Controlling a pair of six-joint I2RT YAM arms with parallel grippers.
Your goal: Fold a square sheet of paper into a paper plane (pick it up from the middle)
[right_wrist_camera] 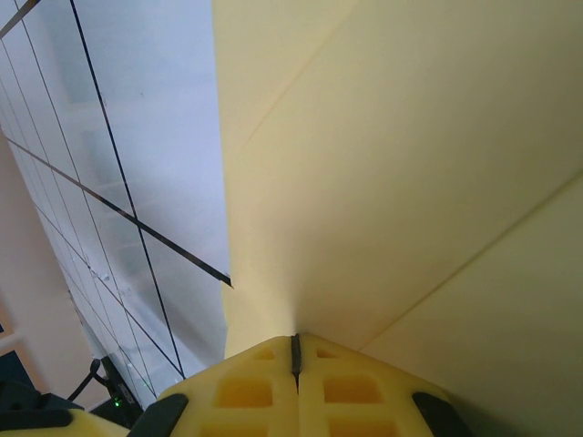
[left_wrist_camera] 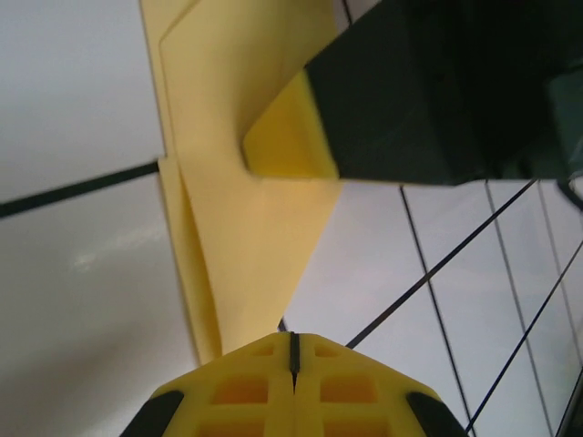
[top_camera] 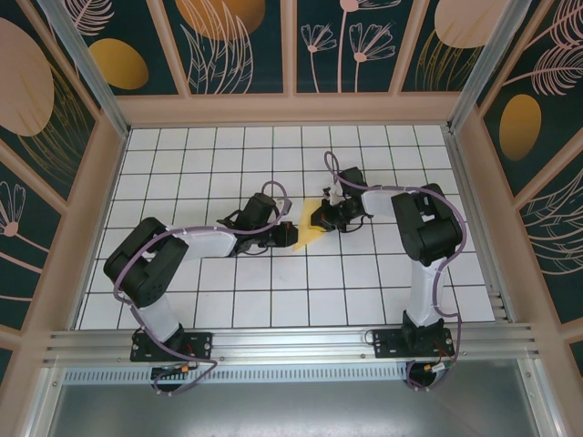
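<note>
Yellow fingertips [left_wrist_camera: 319, 360] of the left pincer [left_wrist_camera: 293, 344] press together, clenched on nothing beside the creased yellow paper [left_wrist_camera: 237, 228], which sits between the two pincers over the middle of the white grid bench [top_camera: 364, 291]. Right pincer [right_wrist_camera: 294, 346] grips the sheet's opposite edge, its fingers closed on it.

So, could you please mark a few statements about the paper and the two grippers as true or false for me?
1. The left gripper is shut on the paper. False: it is shut on nothing, beside the paper.
2. The right gripper hangs open, well away from the paper. False: it is shut on the paper.
3. The paper is a flat, unfolded sheet. False: it shows folded layers and creases.
4. The paper is near the middle of the table, between the two arms. True.
</note>
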